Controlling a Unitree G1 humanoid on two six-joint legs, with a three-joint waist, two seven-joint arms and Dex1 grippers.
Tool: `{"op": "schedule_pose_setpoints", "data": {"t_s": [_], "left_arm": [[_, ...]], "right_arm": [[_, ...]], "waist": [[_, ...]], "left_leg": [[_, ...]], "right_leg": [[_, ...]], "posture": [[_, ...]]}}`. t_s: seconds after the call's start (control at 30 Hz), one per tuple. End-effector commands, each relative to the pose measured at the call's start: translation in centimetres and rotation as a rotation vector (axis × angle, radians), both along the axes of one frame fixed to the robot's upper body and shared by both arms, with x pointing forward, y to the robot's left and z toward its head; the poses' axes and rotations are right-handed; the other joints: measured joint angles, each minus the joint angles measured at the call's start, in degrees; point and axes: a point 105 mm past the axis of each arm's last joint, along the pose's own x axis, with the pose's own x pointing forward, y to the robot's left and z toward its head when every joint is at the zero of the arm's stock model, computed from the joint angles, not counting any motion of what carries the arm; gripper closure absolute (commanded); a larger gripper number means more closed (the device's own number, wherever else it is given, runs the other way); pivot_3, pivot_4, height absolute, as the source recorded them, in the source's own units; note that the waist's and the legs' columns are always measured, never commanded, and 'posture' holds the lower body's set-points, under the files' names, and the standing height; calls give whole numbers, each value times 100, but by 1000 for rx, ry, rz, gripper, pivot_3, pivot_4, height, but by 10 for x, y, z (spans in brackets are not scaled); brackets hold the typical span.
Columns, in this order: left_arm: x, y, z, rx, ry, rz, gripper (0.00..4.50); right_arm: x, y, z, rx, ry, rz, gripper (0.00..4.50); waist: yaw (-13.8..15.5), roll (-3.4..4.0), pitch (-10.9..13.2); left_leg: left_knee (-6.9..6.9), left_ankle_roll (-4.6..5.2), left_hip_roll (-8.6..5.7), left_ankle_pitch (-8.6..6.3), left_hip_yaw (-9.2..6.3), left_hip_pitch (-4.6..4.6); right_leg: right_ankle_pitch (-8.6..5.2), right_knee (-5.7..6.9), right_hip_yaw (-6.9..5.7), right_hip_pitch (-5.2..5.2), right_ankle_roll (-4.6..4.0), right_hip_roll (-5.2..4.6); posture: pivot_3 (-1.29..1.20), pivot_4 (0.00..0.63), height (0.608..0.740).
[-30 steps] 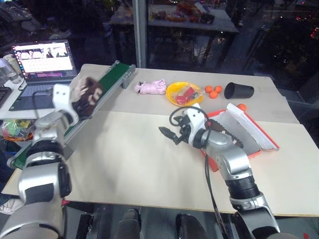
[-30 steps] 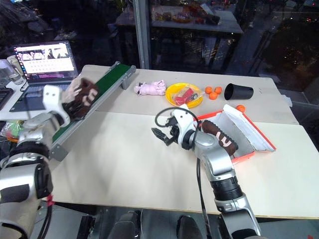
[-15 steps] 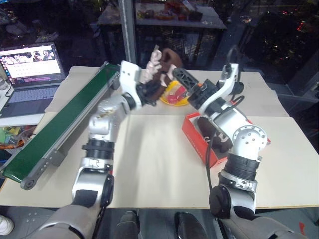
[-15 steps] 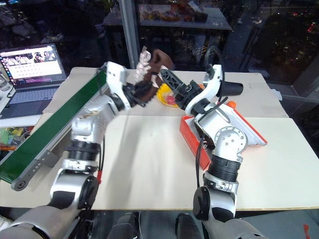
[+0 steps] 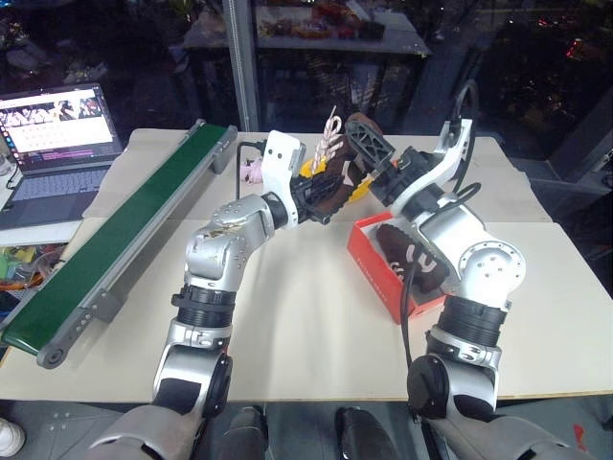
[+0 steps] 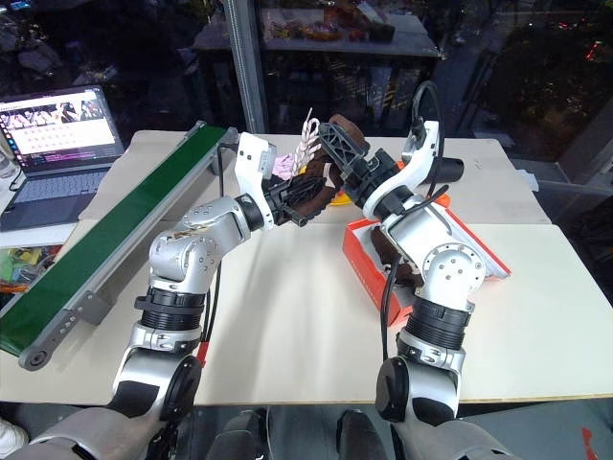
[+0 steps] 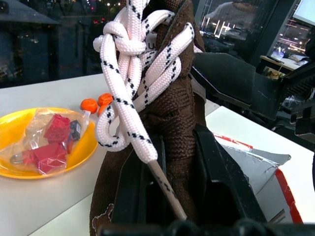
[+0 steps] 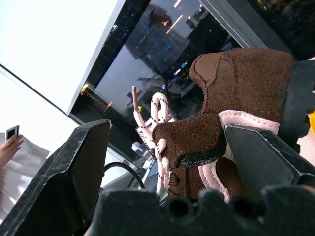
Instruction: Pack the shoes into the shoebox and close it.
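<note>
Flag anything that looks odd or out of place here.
One brown shoe is held in the air by the left tool, its laces sticking up loose. The right tool stands open at its heel. The other shoe lies in the shoebox.

Robotics lab: conveyor belt point(image 5: 115, 230), laptop point(image 5: 59, 134), test table point(image 5: 287, 326).

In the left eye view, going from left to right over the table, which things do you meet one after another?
Laptop → green conveyor belt → brown shoe held up by the left tool → red-orange shoebox with the second shoe in it.
</note>
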Motion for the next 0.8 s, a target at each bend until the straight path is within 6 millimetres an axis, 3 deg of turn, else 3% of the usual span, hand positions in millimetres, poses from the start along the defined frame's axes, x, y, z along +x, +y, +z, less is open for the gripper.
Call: {"op": "schedule_pose_setpoints", "data": {"t_s": [0.03, 0.17, 0.3, 0.43, 0.53, 0.67, 0.8], "left_arm": [[-8, -1, 41, -24, -149, -58, 3921], [10, 26, 40, 23, -176, 36, 3921], [17, 35, 45, 24, -193, 64, 3921], [10, 22, 50, 1, -179, 28, 3921], [-7, 3, 52, -8, -169, -56, 3921], [-26, -14, 49, -12, -142, -144, 3921], [-29, -17, 40, -10, -109, -140, 3921]], "right_arm": [[2, -16, 4, 23, -7, -56, 0], [-11, -26, 12, 40, -19, -25, 0], [-16, -29, 7, -4, 1, -15, 0], [-11, -32, -6, -41, 37, -35, 0], [-8, -30, -9, -54, 41, -35, 0], [-4, -29, -3, -50, 20, -37, 0], [-5, -31, 11, -32, -26, -37, 0]], "waist": [[-1, 0, 0], [-7, 1, 0], [-4, 2, 1], [-1, 2, 1], [-2, 2, 2], [-3, 4, 3], [-31, 8, 2]], "left_leg": [[0, 0, 0, 0, 0, 0], [-2, 0, 0, 0, 0, 0], [-2, 1, 0, 0, 0, -1], [-2, 1, 0, 0, 0, -1], [-1, 1, 0, 0, 0, -3], [-1, 1, 0, -1, 0, -4], [0, 2, 0, -1, 0, 2]], "right_leg": [[0, 0, 0, 0, 0, 0], [0, -2, 0, 0, 0, 0], [0, -3, 0, 0, 0, -1], [0, -3, 0, 0, 0, -1], [0, -4, 0, 0, 0, -1], [0, -5, 1, 0, 1, 0], [0, -1, 7, 0, 0, 3]], "posture": [[0, 150, 740], [0, 150, 740], [0, 150, 740], [0, 150, 740], [0, 150, 740], [0, 150, 740], [0, 150, 740]]}}
